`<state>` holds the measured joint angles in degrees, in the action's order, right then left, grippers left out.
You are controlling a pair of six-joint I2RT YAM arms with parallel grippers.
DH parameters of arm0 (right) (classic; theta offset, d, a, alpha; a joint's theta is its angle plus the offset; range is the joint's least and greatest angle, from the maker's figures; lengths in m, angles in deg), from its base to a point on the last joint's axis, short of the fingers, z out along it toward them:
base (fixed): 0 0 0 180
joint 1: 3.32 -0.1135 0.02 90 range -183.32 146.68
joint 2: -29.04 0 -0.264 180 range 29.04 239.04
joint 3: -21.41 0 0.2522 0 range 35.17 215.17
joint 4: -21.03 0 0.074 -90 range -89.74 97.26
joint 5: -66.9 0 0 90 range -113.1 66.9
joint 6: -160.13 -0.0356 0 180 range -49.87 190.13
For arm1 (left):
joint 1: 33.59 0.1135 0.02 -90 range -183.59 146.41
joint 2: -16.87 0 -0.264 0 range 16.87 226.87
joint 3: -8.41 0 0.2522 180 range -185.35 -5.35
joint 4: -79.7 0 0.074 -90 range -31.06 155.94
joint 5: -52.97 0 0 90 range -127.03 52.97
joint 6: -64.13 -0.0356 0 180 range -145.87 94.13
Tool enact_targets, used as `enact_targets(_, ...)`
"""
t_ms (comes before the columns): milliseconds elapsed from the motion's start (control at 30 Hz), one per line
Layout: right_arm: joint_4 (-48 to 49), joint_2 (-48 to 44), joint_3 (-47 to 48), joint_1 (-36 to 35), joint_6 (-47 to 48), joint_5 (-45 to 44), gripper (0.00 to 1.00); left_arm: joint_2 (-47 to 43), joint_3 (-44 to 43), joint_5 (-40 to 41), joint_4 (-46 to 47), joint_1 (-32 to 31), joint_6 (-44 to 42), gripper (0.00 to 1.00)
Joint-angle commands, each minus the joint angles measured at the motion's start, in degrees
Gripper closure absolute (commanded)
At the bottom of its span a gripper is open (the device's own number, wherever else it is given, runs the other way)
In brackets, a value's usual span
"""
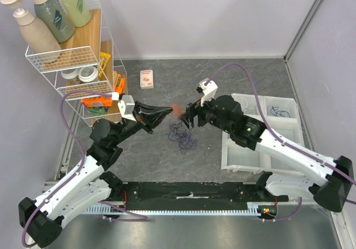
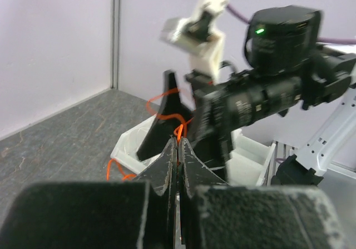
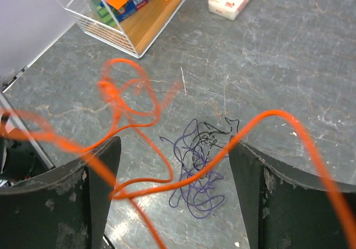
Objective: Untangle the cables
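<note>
- the landmark is taken to be the tangle (image 1: 182, 139) of purple and dark cables, which lies on the tabletop (image 1: 245, 88) between the two arms.
- above the tangle and just beyond it, the orange cable (image 1: 177, 110) is held clear of the tabletop. it is judged to be raised so that its loops can be drawn free of the heap.
- the left tool (image 2: 178, 144), up and to the left of the tangle, is pressed fully together, with the orange cable pinched at its very tips.
- the right tool (image 3: 175, 144), above the tangle, is spread wide. orange loops are seen passing between its fingers, but nothing is clamped. a second grip is judged to be in preparation so that the strand can be pulled straight.
- whether the orange cable is caught in the tangle cannot be told.
- to the right of the tangle, white bins (image 1: 233, 149) are set. a dark strand (image 1: 280, 113) is seen in one compartment, so the bins are judged to be meant for separated cables.
- beyond the tangle a small white-and-red box (image 1: 147, 78) is laid, and its print cannot be read.
- far to the left of the tangle, a wire rack (image 1: 67, 57) is loaded with orange packets (image 1: 94, 100) and pump bottles (image 1: 53, 15). no label there can be read.
</note>
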<state>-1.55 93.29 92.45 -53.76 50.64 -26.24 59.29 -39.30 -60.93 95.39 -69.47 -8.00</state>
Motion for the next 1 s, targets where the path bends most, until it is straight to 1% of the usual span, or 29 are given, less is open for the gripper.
enact_targets(0, 6.79, 4.74, -0.58, -0.1, -4.94, -5.12, 0.21, -1.63, 0.91, -4.05, 6.4, -0.33, -1.61, 0.98)
enact_targets(67, 8.29, 5.97, -2.51, -0.1, -6.43, -3.9, 0.3, -2.16, 1.0, -2.83, 6.06, -0.42, -1.96, 0.98)
enact_targets(100, 8.38, 6.15, -3.56, -0.19, -7.05, -3.55, 0.34, -2.51, 0.82, -0.99, 5.01, -0.42, -2.13, 0.99)
enact_targets(133, 10.47, 6.06, -6.1, -0.1, -8.1, -3.28, 0.37, -3.03, 0.73, 0.59, 3.7, -0.42, -2.57, 0.98)
enact_targets(167, 11.36, 5.72, -8.3, -0.1, -8.63, -3.19, 0.44, -3.47, 0.82, 2.52, 2.81, -0.33, -3.01, 0.98)
enact_targets(200, 12.06, 5.1, -10.32, -0.1, -8.81, -3.1, 0.55, -4.0, 0.82, 4.28, 2.19, -0.25, -3.19, 0.98)
enact_targets(267, 12.51, 3.61, -13.75, -0.1, -8.9, -3.45, 0.71, -4.27, 0.56, 10.08, -0.17, -0.33, -2.84, 0.98)
enact_targets(300, 12.6, 2.56, -14.81, -0.1, -8.64, -3.54, 0.72, -4.09, 0.12, 11.58, -1.66, -0.25, -2.75, 0.98)
enact_targets(333, 12.86, 1.24, -15.69, -0.1, -8.2, -3.11, 0.71, -3.92, -0.32, 12.38, -2.72, -0.33, -2.75, 0.98)
enact_targets(367, 12.95, -0.34, -16.23, -0.19, -7.24, -2.15, 0.68, -3.74, -0.84, 12.56, -3.34, -0.33, -2.75, 0.98)
enact_targets(500, 12.08, -5.26, -16.32, -0.02, -4.34, -0.55, 0.49, -2.43, -1.46, 10.72, -3.88, -0.24, -1.87, 0.98)
enact_targets(600, 11.37, -8.52, -15.88, -0.1, -3.81, -3.53, 0.39, -1.9, -1.47, 10.19, -3.79, -0.25, -1.43, 0.98)
enact_targets(633, 11.8, -9.31, -15.88, -0.19, -4.07, -5.11, 0.34, -1.81, -1.47, 9.93, -3.7, -0.24, -1.35, 0.98)
enact_targets(667, 12.68, -10.01, -15.62, -0.1, -4.77, -6.52, 0.32, -1.72, -1.47, 9.75, -3.61, -0.24, -1.26, 0.98)
enact_targets(700, 13.38, -10.37, -15.09, -0.1, -5.29, -7.84, 0.3, -1.63, -1.55, 9.49, -3.53, -0.24, -1.17, 0.98)
enact_targets(800, 17.07, -9.94, -13.69, -0.02, -6.35, -8.29, 0.37, -1.55, -1.47, 9.4, -3.52, -0.25, -1.17, 0.98)
enact_targets(867, 20.67, -8.88, -13.25, -0.1, -7.05, -7.33, 0.41, -1.63, -1.29, 9.22, -3.35, -0.33, -1.26, 0.98)
enact_targets(967, 25.51, -6.33, -13.07, -0.1, -7.06, -3.38, 0.42, -1.28, -1.46, 8.87, -3.17, -0.24, -1.43, 0.98)
